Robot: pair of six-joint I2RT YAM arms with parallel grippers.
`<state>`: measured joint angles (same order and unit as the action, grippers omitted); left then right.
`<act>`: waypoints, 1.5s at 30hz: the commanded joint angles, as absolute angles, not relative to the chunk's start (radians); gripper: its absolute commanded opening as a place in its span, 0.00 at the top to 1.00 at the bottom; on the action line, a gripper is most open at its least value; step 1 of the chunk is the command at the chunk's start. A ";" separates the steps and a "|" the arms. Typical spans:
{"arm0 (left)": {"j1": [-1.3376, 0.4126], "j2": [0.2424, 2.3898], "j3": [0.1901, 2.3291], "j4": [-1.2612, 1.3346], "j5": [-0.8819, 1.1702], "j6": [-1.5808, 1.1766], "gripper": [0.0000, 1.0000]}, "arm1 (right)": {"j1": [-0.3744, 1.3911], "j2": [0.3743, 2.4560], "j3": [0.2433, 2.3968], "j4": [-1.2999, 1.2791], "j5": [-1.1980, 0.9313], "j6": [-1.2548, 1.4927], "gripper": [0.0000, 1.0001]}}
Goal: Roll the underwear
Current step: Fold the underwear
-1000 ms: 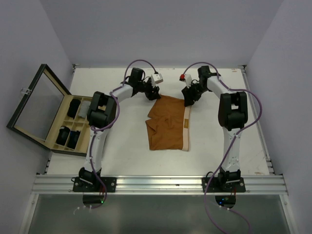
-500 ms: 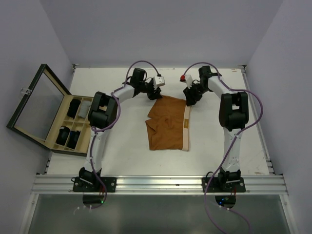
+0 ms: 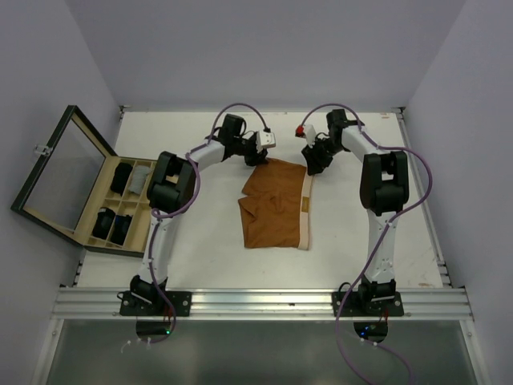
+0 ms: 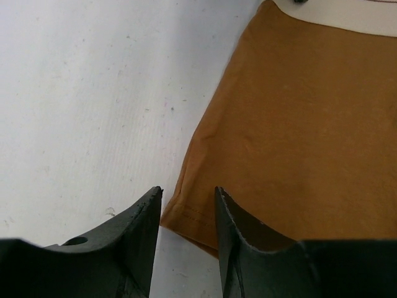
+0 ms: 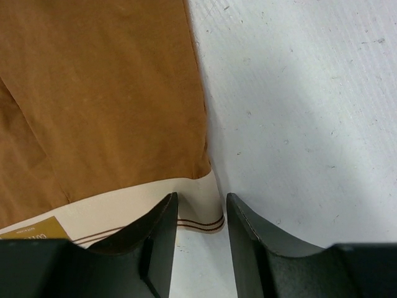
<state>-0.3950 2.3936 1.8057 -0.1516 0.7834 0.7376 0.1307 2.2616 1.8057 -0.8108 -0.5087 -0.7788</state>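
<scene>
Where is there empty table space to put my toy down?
Bare table lies between the orange underwear and the metal rail, and between it and the left arm. The far end is crowded: the left hand and right hand sit at its far corners.

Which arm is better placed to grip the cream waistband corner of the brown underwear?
Right. The right end effector straddles the waistband corner of the underwear, jaws apart. The left end effector is at the opposite hem corner.

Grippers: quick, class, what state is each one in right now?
Left gripper: open, jaws astride the underwear hem corner.
Right gripper: open, jaws astride its waistband corner.
</scene>
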 commanded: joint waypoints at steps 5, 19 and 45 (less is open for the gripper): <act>-0.393 2.378 1.784 -0.140 0.758 0.799 0.58 | 0.127 2.227 1.804 -0.831 -0.508 -0.813 0.65; -0.393 2.270 1.798 -0.195 0.747 0.753 1.00 | 0.127 2.146 1.835 -0.880 -0.557 -0.857 1.00; -0.365 1.493 1.694 -0.554 0.891 0.601 1.00 | 0.198 1.275 1.692 -1.011 -0.650 -1.039 1.00</act>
<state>-0.3744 1.5497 1.7569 -0.4725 0.8303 0.6590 0.2070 1.3315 1.7226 -0.9920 -0.6353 -1.0210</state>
